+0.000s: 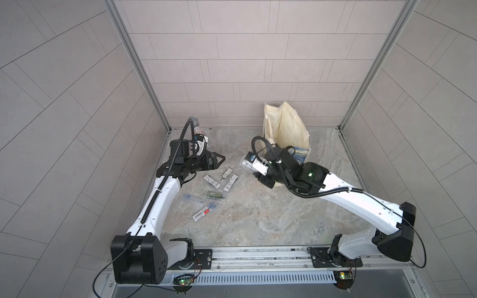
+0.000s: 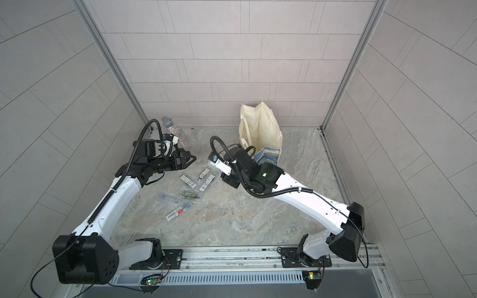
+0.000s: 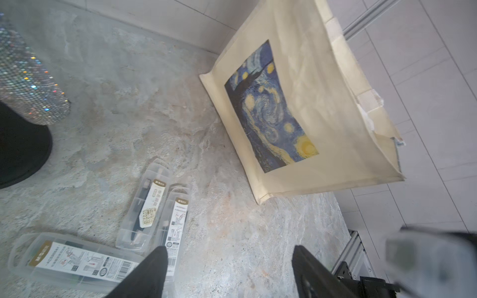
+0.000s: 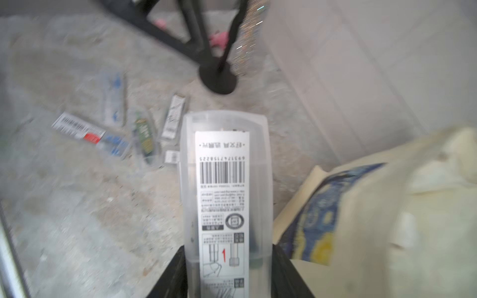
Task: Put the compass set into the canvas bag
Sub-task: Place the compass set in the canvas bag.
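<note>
The marbled tabletop (image 1: 271, 222) is lying boxed in by tiled walls (image 1: 245, 77) at the back and both sides, with a metal rail (image 1: 258, 254) running along its near edge. Bare surface is showing across the near middle, between the two arm bases, and along the right side beyond the bag.

The canvas bag (image 1: 286, 129) is standing upright close to the back wall, right of centre, with its mouth gaping upward. In both top views only cream lining is showing inside it.

The right gripper (image 4: 227, 273) is pinching one end of the compass set (image 4: 224, 180), a clear plastic case with a barcoded label, its fingers narrowed onto the case's sides. The case is hanging outside the bag, just beside the printed Starry Night face. Its free end is pointing toward the loose compass cases (image 1: 215, 195) scattered left of centre.

The left gripper (image 3: 229, 260) is hanging just beside the farthest of those cases, its fingers spread wide and gripping nothing. A rhinestone microphone (image 2: 175, 133) is sitting on a black stand (image 4: 219, 77) in the back left corner.
</note>
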You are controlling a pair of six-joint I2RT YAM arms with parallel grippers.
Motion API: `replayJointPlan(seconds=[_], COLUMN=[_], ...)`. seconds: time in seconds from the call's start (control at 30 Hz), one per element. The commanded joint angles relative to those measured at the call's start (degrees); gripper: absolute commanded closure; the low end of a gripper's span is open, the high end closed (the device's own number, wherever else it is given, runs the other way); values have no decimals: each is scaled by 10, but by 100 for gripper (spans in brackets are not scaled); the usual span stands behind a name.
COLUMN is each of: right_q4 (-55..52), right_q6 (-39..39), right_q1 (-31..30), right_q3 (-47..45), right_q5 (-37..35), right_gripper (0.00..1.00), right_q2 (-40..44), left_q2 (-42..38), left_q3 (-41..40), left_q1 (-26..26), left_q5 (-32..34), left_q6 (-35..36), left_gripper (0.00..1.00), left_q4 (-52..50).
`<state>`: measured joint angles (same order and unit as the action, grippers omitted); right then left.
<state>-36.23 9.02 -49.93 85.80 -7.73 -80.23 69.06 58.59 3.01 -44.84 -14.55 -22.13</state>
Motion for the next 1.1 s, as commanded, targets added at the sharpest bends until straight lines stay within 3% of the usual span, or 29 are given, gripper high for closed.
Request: replayJointPlan(seconds=[0.0,0.3,0.53,0.8,1.07], right_q4=[-64,-205,-298,-326,-336], right_q6=[-100,-153,-160,-169,-189], right_q1=[38,202,253,279,295], right_q3=[89,325,511,576,583], right_q5=[-89,-71,-56,-55,-44], right_gripper=[100,100,100,100,100], right_q2=[-11,-185,-367,-493,-564], left_q2=[-23,31,76,101,106], left_q3=[19,115,168,175,161], left_q1=[34,135,186,191,192], left_q5=[-9,13,38,28,34], left_q6=[-1,-8,30,59,75], left_gripper=[19,19,19,19,19], left_q4=[45,66,46,29,24])
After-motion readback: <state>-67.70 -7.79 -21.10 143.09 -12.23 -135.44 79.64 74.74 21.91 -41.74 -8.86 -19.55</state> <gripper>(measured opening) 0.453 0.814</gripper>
